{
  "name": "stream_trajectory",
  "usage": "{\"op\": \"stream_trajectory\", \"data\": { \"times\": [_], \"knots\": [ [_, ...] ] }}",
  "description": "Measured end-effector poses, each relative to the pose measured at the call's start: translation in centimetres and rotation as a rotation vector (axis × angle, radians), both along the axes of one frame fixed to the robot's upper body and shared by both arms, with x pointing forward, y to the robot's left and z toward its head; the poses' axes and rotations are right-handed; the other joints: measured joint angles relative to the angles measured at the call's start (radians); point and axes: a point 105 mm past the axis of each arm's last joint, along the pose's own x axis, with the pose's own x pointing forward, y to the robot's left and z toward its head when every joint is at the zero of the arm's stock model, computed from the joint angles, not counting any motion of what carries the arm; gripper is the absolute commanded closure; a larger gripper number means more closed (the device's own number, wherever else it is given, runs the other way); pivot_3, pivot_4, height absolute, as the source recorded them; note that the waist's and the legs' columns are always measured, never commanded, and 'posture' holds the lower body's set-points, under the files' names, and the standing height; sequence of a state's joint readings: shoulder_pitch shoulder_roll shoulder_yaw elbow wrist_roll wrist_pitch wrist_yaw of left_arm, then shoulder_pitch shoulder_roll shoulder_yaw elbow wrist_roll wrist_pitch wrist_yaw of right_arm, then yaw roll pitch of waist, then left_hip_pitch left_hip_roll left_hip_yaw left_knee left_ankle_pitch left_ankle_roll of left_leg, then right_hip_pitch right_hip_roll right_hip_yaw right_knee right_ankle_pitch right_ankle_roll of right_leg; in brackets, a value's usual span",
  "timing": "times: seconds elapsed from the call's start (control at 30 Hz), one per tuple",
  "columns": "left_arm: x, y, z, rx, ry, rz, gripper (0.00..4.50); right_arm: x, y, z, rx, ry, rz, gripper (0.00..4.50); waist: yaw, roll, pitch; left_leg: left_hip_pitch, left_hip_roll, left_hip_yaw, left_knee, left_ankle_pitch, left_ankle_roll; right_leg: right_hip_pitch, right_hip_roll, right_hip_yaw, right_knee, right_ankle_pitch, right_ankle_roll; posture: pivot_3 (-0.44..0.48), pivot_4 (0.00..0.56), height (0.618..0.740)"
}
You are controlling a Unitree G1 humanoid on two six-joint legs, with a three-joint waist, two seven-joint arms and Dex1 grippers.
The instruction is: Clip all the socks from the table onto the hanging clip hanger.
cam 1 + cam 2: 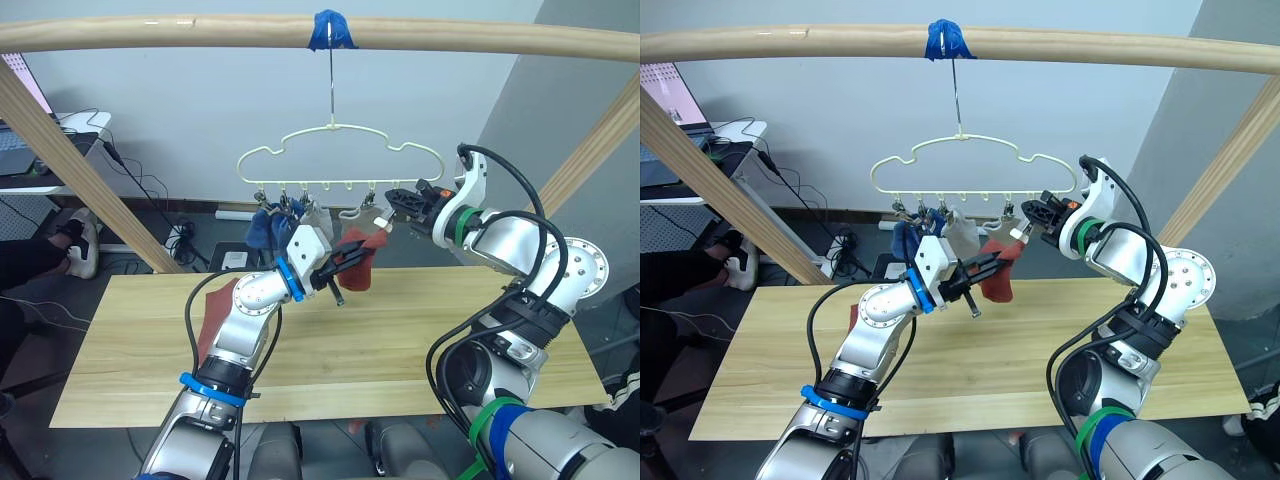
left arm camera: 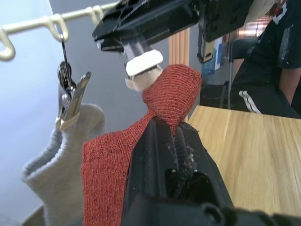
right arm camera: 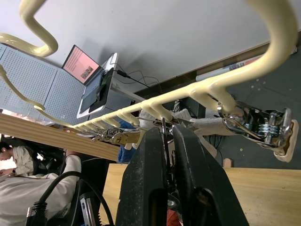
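Head views: the clip hanger [image 1: 340,155] hangs by its hook from a wooden pole [image 1: 200,32], at 12 o'clock above the surface [image 1: 400,340]. A blue sock [image 1: 266,228] and a grey sock [image 1: 308,222] hang clipped at its left end. The left arm reaches up and forward, elbow bent over the surface; its left tool [image 1: 345,258] is pressed together on a rust-red sock [image 1: 362,262], held up just under the hanger's middle clips. The right arm bends up from 4 o'clock, forearm pointing left, with the right tool [image 1: 392,200] at a clip [image 1: 380,220] beside the sock's top. A second rust-red sock [image 1: 215,315] lies on the surface behind the left arm.

Left wrist view: the black fingers pinch the red sock [image 2: 141,146]; the grey sock [image 2: 61,165] hangs from a clip nearby.

Right wrist view: the two fingers [image 3: 146,188] are nearly together around a thin clip wire under the hanger's bar [image 3: 188,94].
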State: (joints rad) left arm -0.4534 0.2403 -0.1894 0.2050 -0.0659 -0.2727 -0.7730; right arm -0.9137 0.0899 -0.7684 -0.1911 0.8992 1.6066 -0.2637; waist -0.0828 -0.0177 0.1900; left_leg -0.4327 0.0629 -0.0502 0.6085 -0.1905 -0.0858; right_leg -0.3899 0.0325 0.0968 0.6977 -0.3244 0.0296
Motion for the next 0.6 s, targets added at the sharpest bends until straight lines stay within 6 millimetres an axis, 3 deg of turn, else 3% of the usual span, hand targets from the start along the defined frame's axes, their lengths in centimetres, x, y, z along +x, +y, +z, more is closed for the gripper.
{"op": "stream_trajectory", "data": {
  "times": [0.6],
  "knots": [
    [0.17, 0.63, 0.53, 0.000, -0.082, 0.025, 4.48, 0.01, -0.33, -0.03, 0.009, 0.007, -0.015, 4.50, 0.000, 0.000, 0.000, 0.000, 0.000, 0.000, 0.000, 0.000, 0.000, 0.000, 0.000, 0.000, 0.000, 0.000, 0.000, -0.037, 0.158, 0.740]
  ]
}}
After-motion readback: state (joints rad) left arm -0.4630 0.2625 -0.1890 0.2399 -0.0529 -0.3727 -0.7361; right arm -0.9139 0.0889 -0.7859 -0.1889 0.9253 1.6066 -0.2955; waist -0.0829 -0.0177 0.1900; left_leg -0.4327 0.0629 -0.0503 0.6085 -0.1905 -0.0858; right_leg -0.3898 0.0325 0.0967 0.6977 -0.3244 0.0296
